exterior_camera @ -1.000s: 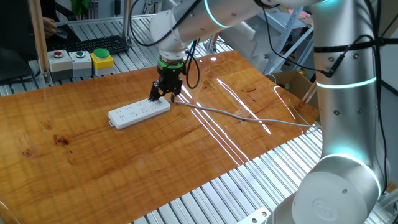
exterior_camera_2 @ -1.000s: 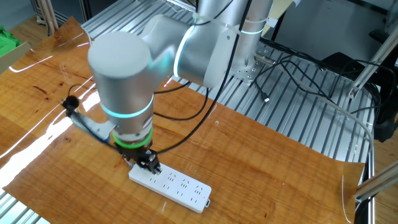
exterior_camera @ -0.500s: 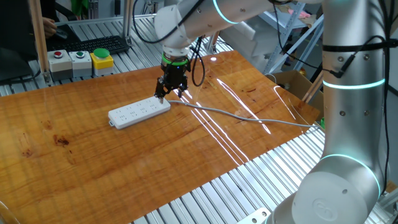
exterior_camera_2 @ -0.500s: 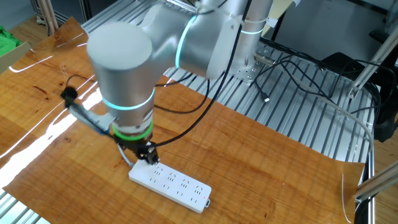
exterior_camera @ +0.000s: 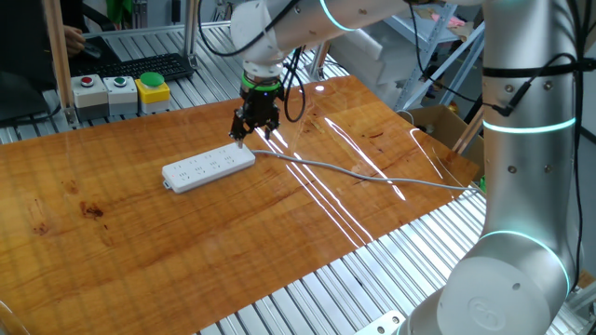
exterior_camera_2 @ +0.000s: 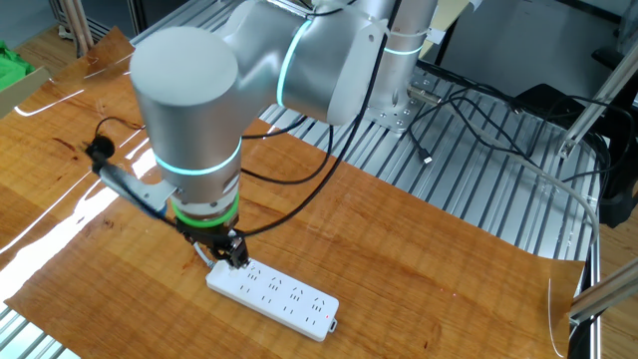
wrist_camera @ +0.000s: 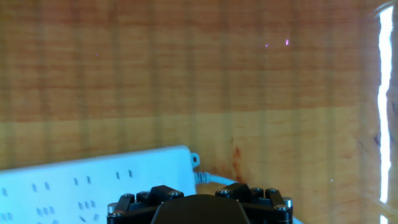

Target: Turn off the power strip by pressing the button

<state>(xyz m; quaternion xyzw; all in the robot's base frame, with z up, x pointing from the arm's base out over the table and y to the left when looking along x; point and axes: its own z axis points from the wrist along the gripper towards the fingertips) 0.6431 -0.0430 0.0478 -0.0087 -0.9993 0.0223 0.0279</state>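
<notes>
Where it pressed before, tool (exterior_camera: 253, 129) now risen off power strip (exterior_camera: 209, 167) — grip state unclear.

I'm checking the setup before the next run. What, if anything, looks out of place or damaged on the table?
Nothing stands out. The power strip lies flat and intact on the wooden table, its grey cable trailing loosely across the wood, with the gripper above its cable end.
</notes>
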